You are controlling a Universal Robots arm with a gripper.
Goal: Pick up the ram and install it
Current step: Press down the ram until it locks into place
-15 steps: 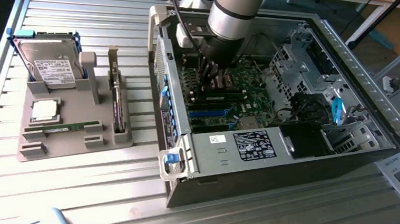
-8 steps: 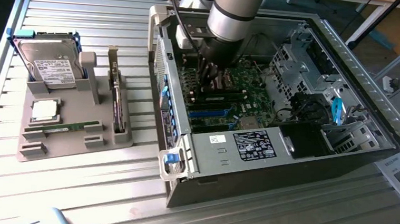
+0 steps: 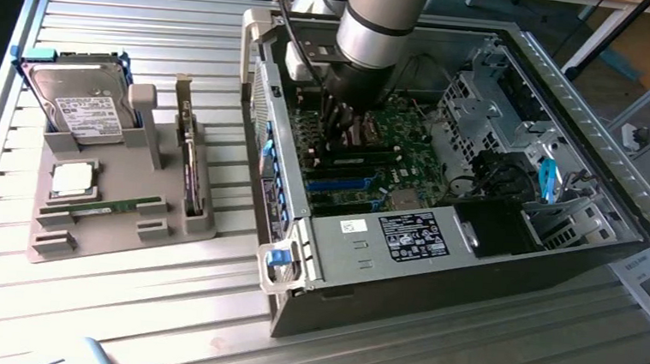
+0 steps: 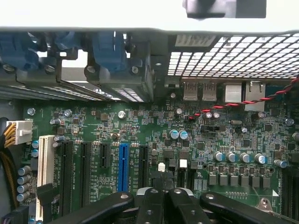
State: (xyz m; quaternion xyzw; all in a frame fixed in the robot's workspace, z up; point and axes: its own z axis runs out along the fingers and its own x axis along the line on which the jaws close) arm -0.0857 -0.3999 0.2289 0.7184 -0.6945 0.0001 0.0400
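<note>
The ram [image 3: 106,208], a narrow green stick, lies flat in a slot of the grey parts holder [image 3: 92,239] on the exterior view's left, outside the computer. My gripper [image 3: 337,131] is far from it, down inside the open computer case [image 3: 601,167], just above the green motherboard [image 3: 391,139]. In the wrist view the black fingers [image 4: 150,205] are pressed close together, so the gripper [image 4: 163,189] is shut, and I see nothing held between them. They hover over the motherboard [image 4: 140,126] close to a blue expansion slot [image 4: 123,165].
The holder also carries a silver hard drive [image 3: 84,109], a square processor [image 3: 74,179] and an upright card [image 3: 194,177]. Case walls, a drive cage [image 3: 485,99] and cables [image 3: 497,173] surround the arm. Everything rests on a ribbed metal table [image 3: 121,305].
</note>
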